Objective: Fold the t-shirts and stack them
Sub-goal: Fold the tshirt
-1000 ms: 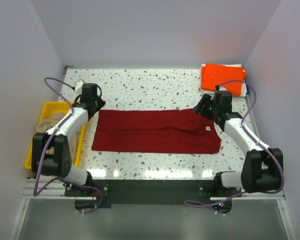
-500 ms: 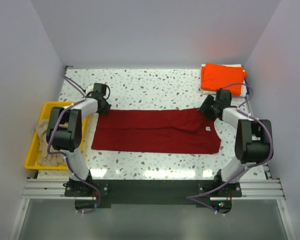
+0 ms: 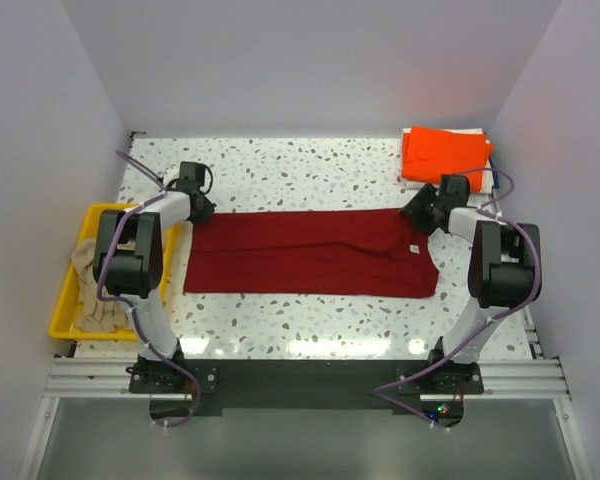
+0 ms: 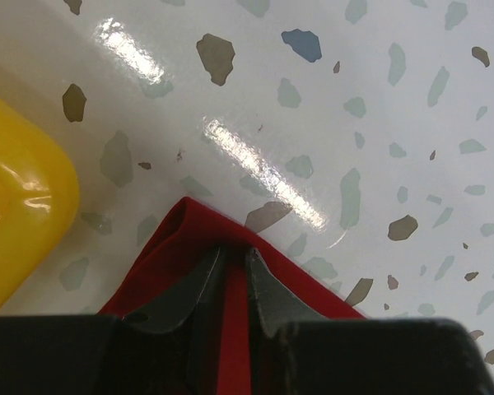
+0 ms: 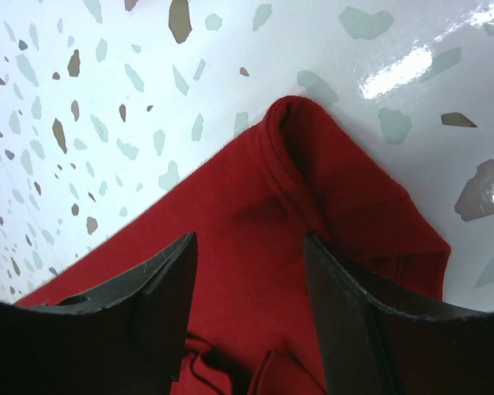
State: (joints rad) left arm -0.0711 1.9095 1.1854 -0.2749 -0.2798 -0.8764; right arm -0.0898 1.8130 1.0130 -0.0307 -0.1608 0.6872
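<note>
Bright light from above makes shiny white spots on the counter, and the closest parts look blurry.

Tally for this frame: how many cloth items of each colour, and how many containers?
dark red t-shirt: 1
orange t-shirt: 1
beige cloth: 1
yellow tray: 1
Total: 4
A pale edge under the orange one is too unclear to count.

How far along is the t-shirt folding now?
Done: bright orange cloth t-shirt folded at the far right corner. In hand: dark red cloth t-shirt, left gripper pinching one far corner, right gripper open over the other. Remaining: beige cloth in yellow plastic tray.
</note>
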